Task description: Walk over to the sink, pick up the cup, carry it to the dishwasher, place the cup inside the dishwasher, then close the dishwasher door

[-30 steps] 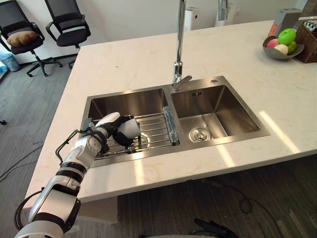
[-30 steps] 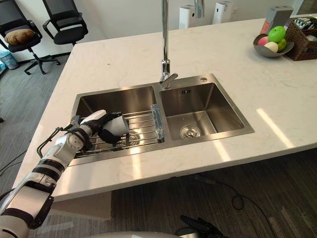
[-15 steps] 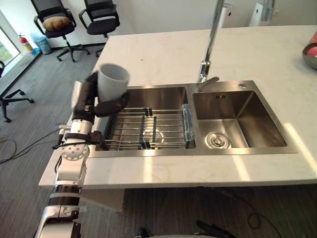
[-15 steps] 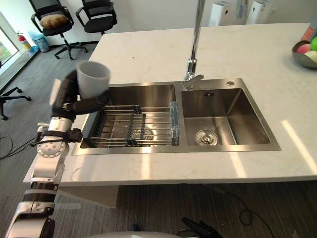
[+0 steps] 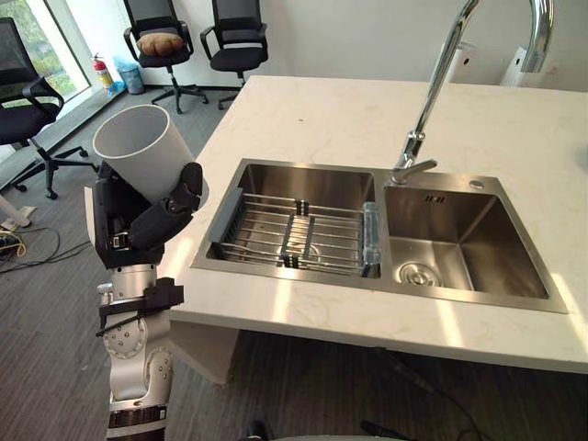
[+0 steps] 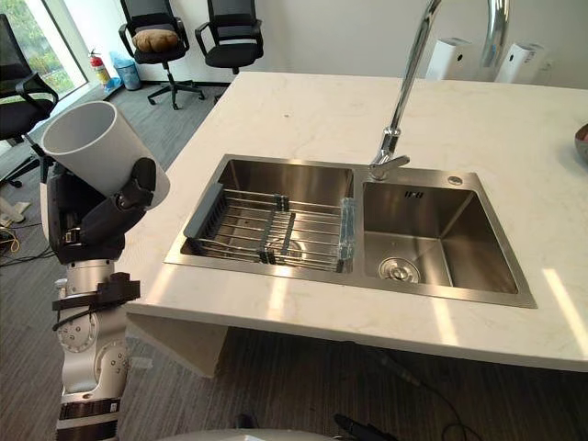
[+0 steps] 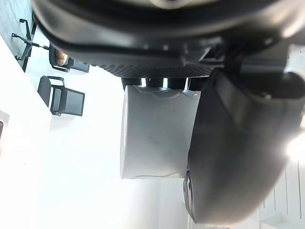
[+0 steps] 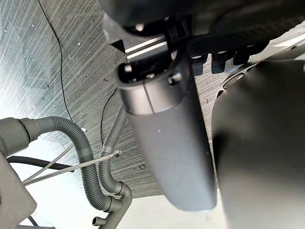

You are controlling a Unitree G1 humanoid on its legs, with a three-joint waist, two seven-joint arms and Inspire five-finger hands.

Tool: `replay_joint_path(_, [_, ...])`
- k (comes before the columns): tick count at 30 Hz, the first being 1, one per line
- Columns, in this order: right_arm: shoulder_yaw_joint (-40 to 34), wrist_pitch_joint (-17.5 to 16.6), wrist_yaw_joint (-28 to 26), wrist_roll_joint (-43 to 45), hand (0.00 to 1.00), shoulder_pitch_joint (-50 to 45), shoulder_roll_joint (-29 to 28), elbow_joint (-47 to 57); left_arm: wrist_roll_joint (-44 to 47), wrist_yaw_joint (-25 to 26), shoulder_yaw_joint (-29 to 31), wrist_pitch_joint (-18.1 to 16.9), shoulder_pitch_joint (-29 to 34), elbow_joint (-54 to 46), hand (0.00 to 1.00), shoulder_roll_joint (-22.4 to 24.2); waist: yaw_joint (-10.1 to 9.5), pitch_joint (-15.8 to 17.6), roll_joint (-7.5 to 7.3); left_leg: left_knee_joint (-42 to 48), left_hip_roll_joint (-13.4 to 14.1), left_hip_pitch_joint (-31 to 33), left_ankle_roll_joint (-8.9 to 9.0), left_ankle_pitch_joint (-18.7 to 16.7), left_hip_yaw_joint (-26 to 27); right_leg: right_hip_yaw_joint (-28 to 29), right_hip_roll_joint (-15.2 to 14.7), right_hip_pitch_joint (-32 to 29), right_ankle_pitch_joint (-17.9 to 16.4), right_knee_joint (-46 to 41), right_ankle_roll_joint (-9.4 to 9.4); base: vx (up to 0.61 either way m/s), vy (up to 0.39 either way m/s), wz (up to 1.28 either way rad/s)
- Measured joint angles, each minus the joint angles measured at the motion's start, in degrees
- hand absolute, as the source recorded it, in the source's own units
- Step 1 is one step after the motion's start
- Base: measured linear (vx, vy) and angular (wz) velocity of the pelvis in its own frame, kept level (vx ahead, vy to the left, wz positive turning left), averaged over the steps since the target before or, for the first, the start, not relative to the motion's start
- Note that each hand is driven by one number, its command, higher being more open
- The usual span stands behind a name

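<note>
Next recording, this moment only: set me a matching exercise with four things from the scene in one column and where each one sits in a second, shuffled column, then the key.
Things
1. cup
2. wire rack
3. faucet
4. round drain

Places
A. lying in the left basin of the sink
B. set in the bottom of the right basin
C. standing at the back rim, between the two basins
D. raised in the grip of the left hand, left of the sink

Pairs: 1-D, 2-A, 3-C, 4-B
</note>
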State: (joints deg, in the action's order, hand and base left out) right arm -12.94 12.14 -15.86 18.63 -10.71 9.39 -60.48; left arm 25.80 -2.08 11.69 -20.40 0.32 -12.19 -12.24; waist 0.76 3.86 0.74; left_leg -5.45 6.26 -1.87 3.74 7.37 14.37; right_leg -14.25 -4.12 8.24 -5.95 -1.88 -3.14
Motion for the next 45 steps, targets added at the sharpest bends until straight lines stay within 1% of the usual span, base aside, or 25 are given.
replay_joint_path(6, [0.16, -0.91, 0.18, -2.53, 1.0, 1.0, -0.54, -1.54, -1.11, 0.96, -2.52, 1.46, 3.25, -3.84, 0.0, 0.36, -0.19, -0.38, -0.4, 0.44, -1.03, 2.27, -0.56, 1.58, -3.98, -4.07, -0.31, 0.54, 0.26, 0.26, -0.2, -0.02, 0.009, 0.37])
replay_joint_path(8, [1.13, -0.92, 0.09, -3.6, 1.0, 1.23, -0.25, -1.93, -1.48, 0.99, -2.55, 2.16, 6.17, -6.31, 0.0, 2.16, -1.47, -0.24, -0.14, 0.39, -1.17, 3.85, -0.63, 2.53, -6.53, -6.56, 0.07, 0.38, 0.12, -0.03, -0.02, -0.12, -0.016, 0.71])
replay_joint_path(11, [2.23, -0.88, -0.1, -4.87, 1.0, 1.49, 0.5, -1.16, -3.33, 1.54, -2.53, 2.84, 9.7, -8.27, 0.0, 4.29, -2.85, 0.48, 1.15, 0.2, -1.36, 7.0, -0.8, 2.82, -10.1, -12.34, 0.38, -0.34, -0.78, -1.63, -0.04, -0.14, -0.019, 1.04])
replay_joint_path(13, [2.26, -0.96, 0.01, -5.37, 1.0, 1.25, 0.79, -0.4, -4.37, 2.11, -2.63, 2.93, 10.88, -8.4, 0.0, 4.45, -2.86, 0.63, 1.48, 0.26, -1.69, 9.88, -2.65, 0.47, -8.16, -19.71, -0.01, -0.22, -1.23, -1.83, -0.36, -0.14, -0.005, 1.75])
replay_joint_path(14, [1.98, -0.99, 0.2, -5.41, 1.0, 1.76, 0.96, -1.1, -4.33, 2.19, -2.55, 2.87, 10.88, -8.31, 0.0, 4.7, -3.15, 0.6, 0.14, 1.22, -2.23, 11.16, -6.86, -3.65, -1.43, -23.77, -2.06, -0.33, -1.07, -1.02, -0.29, -0.09, 0.067, 1.63])
replay_joint_path(16, [1.98, -0.45, 1.12, -5.29, 1.0, 3.52, 1.96, -2.23, -3.73, 2.25, -2.74, 2.11, 10.88, -8.13, 0.0, 5.53, -3.48, 1.67, 0.29, 12.58, 0.39, 13.1, -9.56, -5.33, 13.59, -29.23, -5.06, 0.31, -1.15, -2.97, -0.63, 0.02, 0.133, 1.6])
replay_joint_path(17, [2.02, -0.33, 1.39, -5.23, 1.0, 3.51, 2.93, -1.82, -3.21, 2.26, -3.33, 1.42, 10.88, -7.68, 0.0, 6.0, -3.64, 1.64, 0.48, 22.08, 3.92, 11.99, -12.75, -6.8, 21.98, -31.82, -6.74, 0.88, -1.52, -5.7, -1.15, 0.09, 0.121, 1.25])
replay_joint_path(18, [2.02, -0.34, 1.38, -5.21, 1.0, 3.5, 3.58, -1.26, -3.22, 2.28, -3.98, 1.07, 10.71, -7.43, 0.0, 6.39, -3.58, 1.28, 1.81, 23.96, 5.12, 10.89, -13.04, -7.37, 24.5, -33.25, -7.41, 1.19, -1.84, -8.08, -1.08, 0.08, 0.149, 1.79])
replay_joint_path(19, [1.81, -0.69, 1.36, -5.19, 1.0, 3.51, 4.34, -0.08, -3.28, 2.36, -6.96, 0.66, 8.34, -6.72, 0.0, 6.98, -1.98, 2.3, 3.25, 24.57, 4.05, 11.13, -15.4, -5.43, 27.3, -34.4, -8.45, 0.78, -5.02, -13.11, 0.15, -0.04, 0.166, 1.79])
replay_joint_path(20, [1.8, -0.74, 1.31, -5.21, 1.0, 4.03, 4.4, 0.02, -3.34, 2.4, -7.67, 0.2, 7.41, -6.45, 0.0, 7.23, -1.24, 2.3, 3.25, 21.87, 2.21, 11.26, -16.68, -4.04, 25.52, -34.22, -6.72, 0.55, -5.29, -10.55, 0.54, -0.1, 0.16, 2.25])
replay_joint_path(21, [1.71, -0.93, 1.31, -5.25, 1.0, 4.43, 4.0, 0.15, -3.35, 2.58, -8.43, -0.36, 5.72, -5.99, 0.0, 7.23, 0.02, 1.85, 1.62, 14.28, -2.53, 10.07, -15.04, -0.59, 22.01, -33.92, -5.77, -0.39, -2.47, -4.77, 2.98, -0.14, 0.089, 2.07])
replay_joint_path(22, [0.97, -1.1, 2.05, -5.33, 1.0, 4.91, 3.46, -0.16, -3.25, 2.77, -9.71, -1.35, 4.02, -4.46, 0.0, 8.03, 0.33, 2.31, 1.65, 19.41, -0.35, 7.96, -17.43, -8.53, 26.61, -37.55, -6.44, 1.25, -1.33, -5.87, 1.58, -0.09, 0.051, 1.88])
replay_joint_path(23, [1.08, -0.51, 2.25, -5.42, 1.0, 5.61, 3.38, 0.07, -2.44, 2.94, -10.16, -2.03, 4.62, -3.87, 0.0, 8.22, -0.01, 2.65, 1.4, 22.82, 3.48, 3.94, -12.29, -12.03, 32.67, -39.61, -7.37, 2.93, -1.31, -6.62, 1.62, -0.04, 0.06, 1.41])
replay_joint_path(24, [1.14, -0.28, 2.21, -5.74, 1.0, 5.7, 3.44, 0.16, -2.29, 2.98, -10.62, -2.03, 4.74, -3.45, 0.0, 8.35, 0.1, 2.6, 1.64, 22.6, 4.96, 1.87, -9.87, -12.68, 34.94, -41.03, -7.75, 3.76, -1.3, -6.93, 1.6, 0.0, 0.122, 1.09])
replay_joint_path(25, [1.5, 0.11, 2.26, -6.71, 1.0, 5.68, 3.69, 0.19, -2.31, 3.0, -12.0, -1.93, 5.22, -3.05, 0.0, 8.47, 0.19, 2.17, 2.72, 19.13, 6.49, -1.52, -5.58, -12.5, 36.42, -43.77, -7.96, 5.25, -1.07, -7.43, 1.22, 0.0, 0.192, 1.09])
replay_joint_path(26, [2.35, 0.7, 2.34, -7.43, 1.0, 6.01, 3.75, 0.16, -2.5, 2.53, -12.91, -1.93, 6.33, -3.1, 0.0, 8.24, -0.08, 1.81, 3.24, 14.78, 3.96, -2.49, -4.75, -12.03, 34.9, -45.48, -9.3, 6.04, -0.41, -8.1, 0.85, -0.03, 0.206, 0.98])
replay_joint_path(29, [3.24, 0.72, 2.94, -8.16, 1.0, 6.31, 2.74, 1.48, -4.04, 2.1, -14.18, -1.78, 9.65, -3.41, 0.0, 8.3, -0.53, 1.6, 3.8, 6.4, -3.5, -2.47, -6.85, -9.91, 28.79, -49.66, -14.83, 6.4, -0.01, -14.52, 1.12, -0.01, 0.216, 1.08])
replay_joint_path(30, [3.0, 0.61, 3.09, -7.97, 1.0, 5.95, 3.02, 1.86, -3.84, 1.92, -14.89, -1.57, 9.78, -3.4, 0.0, 8.28, -0.61, 1.6, 3.82, 5.42, -4.94, -2.27, -7.4, -9.83, 26.58, -49.1, -16.43, 6.31, 0.01, -17.55, 1.55, 0.09, 0.222, 1.9])
replay_joint_path(32, [0.9, -1.27, 3.93, -4.89, 1.0, 3.26, 2.85, 5.08, -1.56, -0.01, -19.86, -1.57, 8.97, -2.91, 0.0, 7.95, 0.32, 1.51, 3.95, 4.2, -8.48, -1.27, -11.09, -9.23, 14.74, -35.22, -20.38, 2.87, 2.99, -30.69, 8.61, 0.15, 0.154, 2.73])
replay_joint_path(33, [-0.28, -1.83, 4.79, -3.0, 1.0, 2.73, 1.91, 5.71, 0.05, -1.36, -22.78, -2.83, 7.58, -1.27, 0.0, 7.15, 0.8, 1.59, 4.06, 4.85, -8.86, -0.16, -11.9, -9.14, 8.41, -22.93, -16.52, 0.22, -1.42, -31.49, 6.28, 0.14, -0.01, 3.68])
replay_joint_path(34, [-0.04, -2.24, 5.48, -0.52, 1.0, 2.24, 1.55, 6.04, 1.13, -3.08, -25.89, -3.29, 5.61, 1.52, 0.0, 6.02, 1.55, 2.04, 4.14, 5.77, -9.96, 0.35, -12.95, -8.88, 0.0, -10.61, -9.97, -1.19, -5.66, -30.73, 4.77, 0.1, -0.082, 3.41])
replay_joint_path(36, [1.78, -2.04, 6.49, 1.92, 1.0, 2.26, 0.86, 5.83, 1.29, -4.0, -28.79, -3.74, 5.11, 4.94, 0.0, 5.34, 1.44, 2.23, 3.98, 6.2, -12.16, -1.49, -13.36, -8.91, -10.4, 1.49, -3.81, -4.06, -9.64, -30.08, 2.54, 0.19, -0.077, 3.1])
replay_joint_path(38, [3.78, -2.02, 7.82, 1.77, 1.0, 4.23, 0.1, 5.98, 1.25, -3.74, -28.92, -3.85, 5.45, 5.72, 0.0, 5.01, 0.51, 2.5, 3.85, 5.55, -12.75, -3.71, -12.91, -9.19, -14.14, 5.4, -2.82, -8.38, -10.65, -28.48, 0.95, 0.28, -0.012, 1.65])
replay_joint_path(41, [4.9, -0.28, 8.28, 1.73, 1.0, 5.7, -0.05, 7.56, -0.53, -2.24, -29.38, -3.81, 5.49, 5.58, 0.0, 4.79, -1.21, 2.51, 3.6, 5.7, -11.45, -6.3, -10.61, -12.05, -13.98, 8.34, -2.33, -15.65, -10.21, -24.43, 0.19, 0.25, -0.018, 0.4])
replay_joint_path(45, [4.94, 0.64, 8.35, 2.79, 1.0, 5.38, -1.43, 10.41, -3.18, -1.79, -33.19, -3.08, 5.36, 5.55, 0.0, 3.92, -0.75, 2.25, 2.5, 12.18, -6.94, -7.52, -4.93, -18.61, -15.66, 9.53, 1.4, -21.94, -4.05, -16.87, 0.04, 0.3, -0.147, 0.2])
